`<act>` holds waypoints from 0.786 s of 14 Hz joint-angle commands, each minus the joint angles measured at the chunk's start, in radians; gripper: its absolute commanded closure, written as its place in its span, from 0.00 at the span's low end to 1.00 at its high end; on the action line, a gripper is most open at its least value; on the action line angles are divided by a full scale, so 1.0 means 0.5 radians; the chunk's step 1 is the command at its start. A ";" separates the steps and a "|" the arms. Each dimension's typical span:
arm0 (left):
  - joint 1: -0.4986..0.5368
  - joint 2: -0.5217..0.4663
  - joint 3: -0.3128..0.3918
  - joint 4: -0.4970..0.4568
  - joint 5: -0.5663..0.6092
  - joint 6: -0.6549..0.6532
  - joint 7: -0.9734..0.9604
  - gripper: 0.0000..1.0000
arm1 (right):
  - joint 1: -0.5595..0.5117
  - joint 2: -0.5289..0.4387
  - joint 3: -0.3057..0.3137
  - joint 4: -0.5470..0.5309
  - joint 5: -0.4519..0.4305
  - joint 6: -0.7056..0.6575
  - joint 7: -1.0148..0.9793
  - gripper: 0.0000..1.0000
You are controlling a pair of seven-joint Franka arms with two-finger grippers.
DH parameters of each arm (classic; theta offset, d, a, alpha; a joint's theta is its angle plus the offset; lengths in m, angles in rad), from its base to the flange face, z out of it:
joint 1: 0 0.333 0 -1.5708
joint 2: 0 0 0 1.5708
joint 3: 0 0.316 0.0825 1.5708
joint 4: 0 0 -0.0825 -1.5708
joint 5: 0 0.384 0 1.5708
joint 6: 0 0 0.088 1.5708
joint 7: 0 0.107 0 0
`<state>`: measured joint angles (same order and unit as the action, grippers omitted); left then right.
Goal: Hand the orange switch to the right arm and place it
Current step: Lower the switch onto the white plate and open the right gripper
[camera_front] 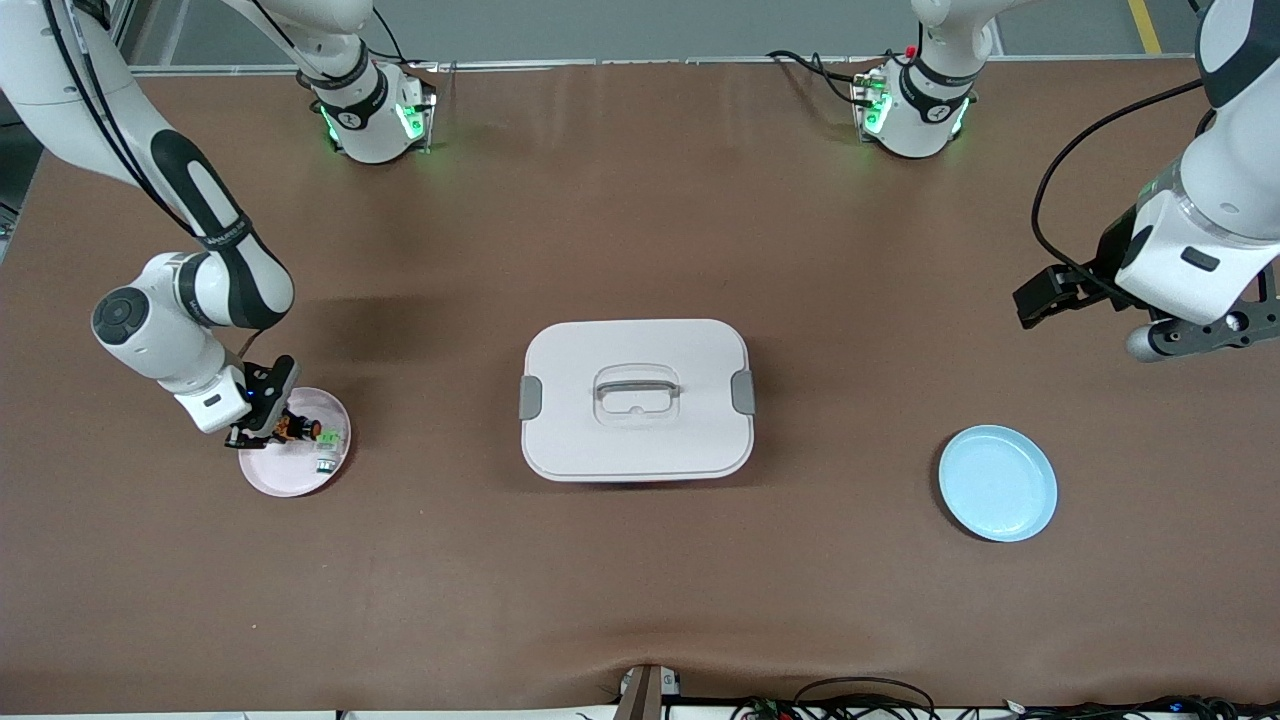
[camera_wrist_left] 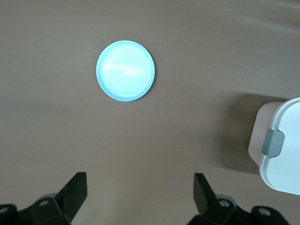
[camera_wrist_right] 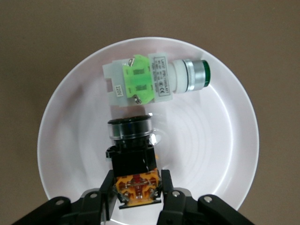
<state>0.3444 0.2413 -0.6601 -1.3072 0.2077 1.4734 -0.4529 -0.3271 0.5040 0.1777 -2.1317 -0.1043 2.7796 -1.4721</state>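
Brown bench: right claw is pinching the orange switch at its orange end, setting it in the pink plate beside the green pushbutton. Left claw is waiting released above the blue plate.

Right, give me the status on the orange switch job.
Done: the orange switch already sits in the pink plate at the right arm's end, beside a green-and-silver part.

In hand: the right claw is at the switch's orange end, fingers against it.

Left: only the right claw's let-go and retreat, it seems. The left claw waits open above the table near the empty blue plate.
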 commanded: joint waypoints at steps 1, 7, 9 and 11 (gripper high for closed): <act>0.014 -0.077 -0.002 -0.030 0.008 -0.020 0.010 0.00 | -0.036 0.008 0.043 0.048 0.000 -0.037 0.002 0.00; 0.017 -0.127 0.004 -0.030 0.008 -0.081 0.028 0.00 | -0.067 -0.244 0.123 0.296 0.149 -0.821 0.051 0.00; 0.017 -0.151 0.004 -0.030 0.008 -0.084 0.034 0.00 | -0.082 -0.262 0.114 0.467 0.212 -1.134 0.066 0.00; 0.014 -0.173 0.013 -0.033 -0.001 -0.088 0.047 0.00 | -0.091 -0.265 0.105 0.624 0.209 -1.407 0.240 0.00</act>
<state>0.3448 0.1900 -0.6595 -1.3073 0.2077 1.4420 -0.4515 -0.3421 0.3639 0.2119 -1.8870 -0.0085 2.1768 -1.4215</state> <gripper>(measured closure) 0.000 0.000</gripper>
